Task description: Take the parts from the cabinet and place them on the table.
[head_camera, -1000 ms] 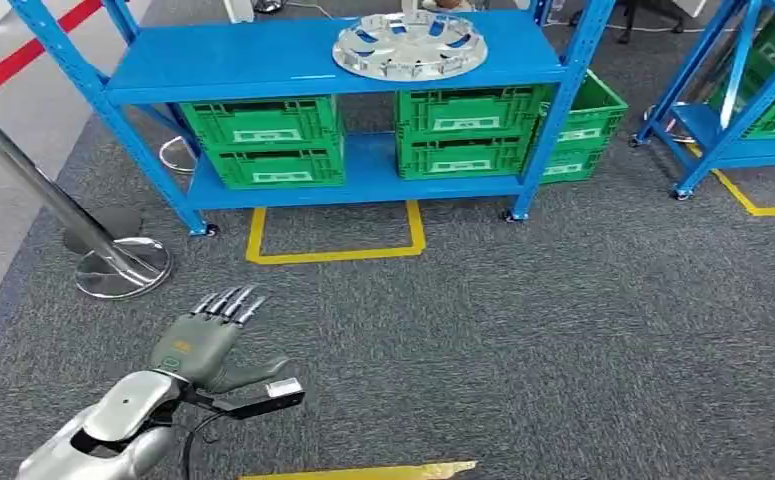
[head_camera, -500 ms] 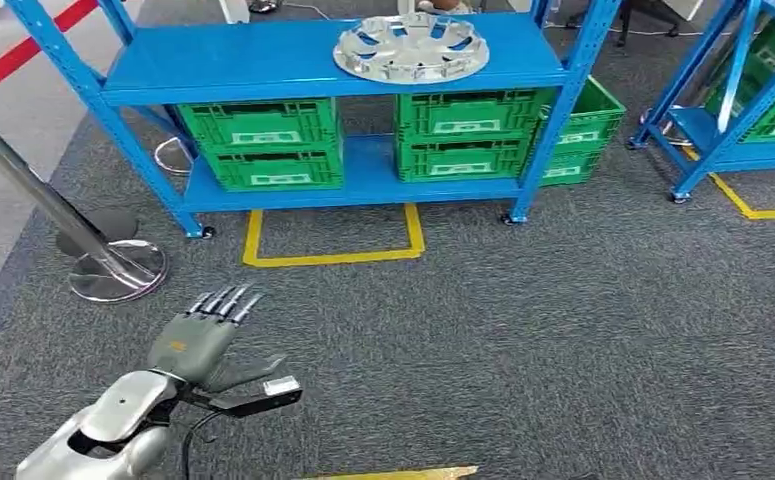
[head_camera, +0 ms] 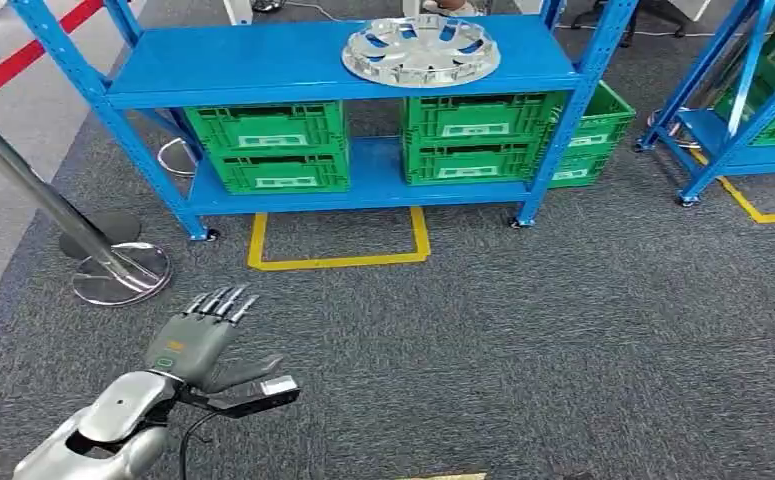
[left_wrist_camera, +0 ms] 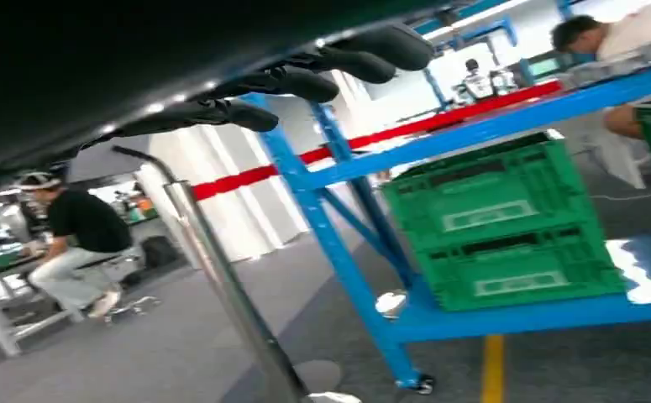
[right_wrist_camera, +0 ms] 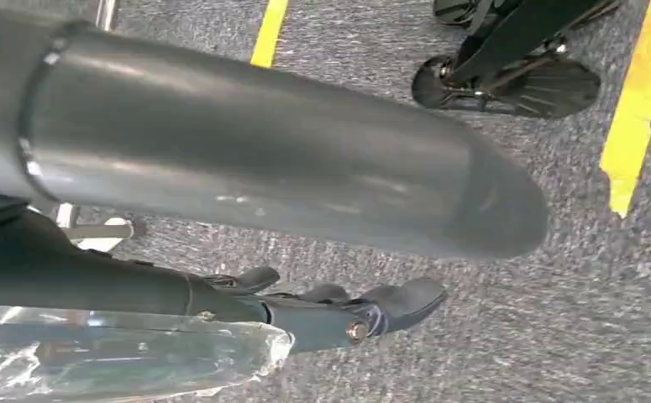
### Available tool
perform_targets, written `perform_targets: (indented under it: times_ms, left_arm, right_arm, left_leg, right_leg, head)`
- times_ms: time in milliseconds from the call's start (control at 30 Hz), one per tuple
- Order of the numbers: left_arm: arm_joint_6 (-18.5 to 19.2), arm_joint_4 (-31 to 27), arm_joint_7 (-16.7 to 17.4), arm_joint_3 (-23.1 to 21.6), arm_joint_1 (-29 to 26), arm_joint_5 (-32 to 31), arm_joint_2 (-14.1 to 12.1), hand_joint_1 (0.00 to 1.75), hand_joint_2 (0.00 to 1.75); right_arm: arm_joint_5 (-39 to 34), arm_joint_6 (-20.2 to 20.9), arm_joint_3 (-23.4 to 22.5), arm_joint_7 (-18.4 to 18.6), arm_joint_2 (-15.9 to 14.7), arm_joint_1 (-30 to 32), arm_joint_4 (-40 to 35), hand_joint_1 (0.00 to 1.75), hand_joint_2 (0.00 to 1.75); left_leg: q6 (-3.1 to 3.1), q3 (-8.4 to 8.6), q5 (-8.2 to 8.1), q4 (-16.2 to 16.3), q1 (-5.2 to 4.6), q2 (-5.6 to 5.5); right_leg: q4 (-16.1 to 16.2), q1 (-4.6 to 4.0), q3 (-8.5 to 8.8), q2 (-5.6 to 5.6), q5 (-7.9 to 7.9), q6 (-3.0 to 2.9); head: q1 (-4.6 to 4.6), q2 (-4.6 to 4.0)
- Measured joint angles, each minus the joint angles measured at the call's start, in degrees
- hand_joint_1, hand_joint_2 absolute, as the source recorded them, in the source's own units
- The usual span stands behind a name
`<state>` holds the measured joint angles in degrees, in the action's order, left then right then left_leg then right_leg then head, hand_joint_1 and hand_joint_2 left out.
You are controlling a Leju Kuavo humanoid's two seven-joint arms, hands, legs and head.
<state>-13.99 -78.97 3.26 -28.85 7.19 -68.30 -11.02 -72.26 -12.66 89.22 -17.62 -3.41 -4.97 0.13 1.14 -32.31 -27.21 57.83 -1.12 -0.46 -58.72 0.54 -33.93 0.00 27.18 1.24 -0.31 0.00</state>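
A silver wheel cover [head_camera: 420,48] lies flat on the top board of the blue cabinet [head_camera: 243,62], towards its right end. My left hand [head_camera: 195,345] hangs low over the grey carpet, well short of the cabinet, fingers stretched out and apart, holding nothing. In the left wrist view its dark fingers [left_wrist_camera: 305,84] point towards the cabinet's left post and a green crate [left_wrist_camera: 498,218]. My right hand [right_wrist_camera: 338,311] hangs over the carpet with loosely spread fingers and nothing in it; a crinkled clear plastic sheet [right_wrist_camera: 120,357] shows beside the wrist.
Green crates [head_camera: 268,145] stand on the cabinet's lower shelf. A chrome stanchion base [head_camera: 121,272] stands at the left, its pole leaning away. A second blue rack [head_camera: 733,110] stands at the right. A yellow floor outline [head_camera: 338,260] marks the carpet. A person [left_wrist_camera: 74,243] sits far off.
The whole picture has shifted slightly as the camera moved; the cabinet now sits a little further right. My left hand keeps its open pose.
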Motion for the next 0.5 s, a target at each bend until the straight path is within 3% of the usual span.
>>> perform_targets:
  times_ms: [67, 100, 167, 200, 233, 267, 300, 367, 400, 433, 500]
  left_arm:
    - [0.0, 0.0, 0.0, 0.1, 0.1, 0.0, 0.0, 0.00, 0.00]
    - [-0.1, 0.0, 0.0, 0.1, 0.2, 0.0, 0.1, 0.00, 0.00]
    - [0.0, 0.0, 0.0, 0.2, 0.3, 0.0, 0.1, 0.00, 0.00]
    - [0.0, 0.0, 0.1, 0.2, 0.1, 0.1, 0.1, 0.00, 0.00]
    - [0.0, 0.0, 0.1, 0.2, 0.1, 0.2, 0.1, 0.00, 0.00]
    - [0.0, 0.0, 0.1, 0.2, 0.0, 0.2, 0.1, 0.00, 0.00]
    - [0.0, 0.0, 0.1, 0.2, -0.1, 0.2, 0.1, 0.00, 0.00]
    - [0.0, 0.0, 0.1, 0.2, 0.0, 0.3, 0.1, 0.00, 0.00]
    - [0.0, 0.0, 0.1, 0.2, 0.0, 0.3, 0.1, 0.00, 0.00]
    - [0.1, 0.0, 0.1, 0.2, 0.2, 0.4, 0.1, 0.00, 0.00]
    - [0.1, 0.0, 0.1, 0.2, 0.2, 0.4, 0.1, 0.00, 0.00]
  right_arm:
    - [0.0, 0.0, 0.0, 0.0, 0.0, 0.1, 0.0, 0.00, 0.00]
    - [0.0, 0.0, 0.0, 0.0, 0.1, 0.0, 0.0, 0.00, 0.00]
    - [0.0, 0.0, 0.0, 0.0, 0.1, -0.1, 0.0, 0.00, 0.00]
    - [0.0, 0.0, 0.0, 0.0, 0.1, -0.1, 0.0, 0.00, 0.00]
    - [0.0, 0.0, 0.0, 0.0, 0.1, 0.0, 0.0, 0.00, 0.00]
    - [0.0, -0.1, 0.0, 0.0, 0.1, 0.1, 0.0, 0.00, 0.00]
    - [0.0, -0.1, 0.0, 0.0, 0.1, 0.1, 0.0, 0.00, 0.00]
    - [0.0, -0.1, 0.0, 0.0, 0.1, 0.0, 0.0, 0.00, 0.00]
    - [0.0, -0.1, 0.0, 0.0, 0.1, 0.0, 0.0, 0.00, 0.00]
    - [0.0, -0.1, 0.0, 0.0, 0.1, 0.0, 0.0, 0.00, 0.00]
    - [0.0, -0.2, 0.0, 0.1, 0.1, 0.0, 0.0, 0.00, 0.00]
  left_leg:
    - [-0.42, 0.28, -0.43, 0.1, -0.16, -0.03]
    - [-1.07, -0.16, -1.47, 1.4, -0.03, 0.09]
    - [-1.95, -3.90, -4.97, 8.9, 0.67, 0.11]
    - [-2.31, -6.76, -6.77, 14.0, 1.05, 0.11]
    - [-2.60, -8.89, -7.27, 17.2, 1.36, 0.12]
    - [-2.79, -9.60, -6.33, 17.6, 1.62, 0.14]
    - [-2.93, -9.10, -4.08, 15.7, 1.80, 0.17]
    - [-3.00, -5.31, 1.90, 6.8, 2.06, 0.25]
    - [-2.92, -3.36, 3.80, 2.1, 2.15, 0.36]
    - [-2.71, -2.62, 2.68, 1.2, 1.70, 0.33]
    - [-1.95, -2.79, 2.06, 0.8, 1.61, 0.28]
  right_leg:
    - [0.4, 0.48, 0.41, -0.03, -0.02, -0.47]
    - [0.6, 0.72, 0.87, -0.04, 0.09, -0.82]
    - [0.6, 0.84, 1.27, -0.08, 0.37, -1.24]
    - [0.6, 0.85, 1.42, -0.08, 0.59, -1.29]
    - [0.6, 0.90, 1.57, -0.07, 0.75, -1.26]
    - [0.6, 1.00, 1.84, -0.07, 0.95, -1.18]
    - [0.6, 1.11, 2.17, -0.03, 1.20, -1.00]
    - [0.6, 1.39, 3.13, 0.08, 1.76, -0.50]
    - [0.6, 1.41, 3.39, 0.10, 2.11, -0.08]
    - [0.4, 1.11, 3.51, 0.17, 2.47, 0.47]
    - [0.7, 1.14, 3.23, -0.04, 2.45, 1.02]
  head:
    - [0.09, 0.00]
    - [-0.32, 0.00]
    - [-0.68, 0.00]
    - [-0.66, 0.00]
    - [-0.68, 0.00]
    - [-0.64, 0.00]
    - [-0.68, 0.00]
    - [-0.68, 0.00]
    - [-0.72, 0.00]
    - [-0.81, 0.00]
    - [-0.55, 0.00]
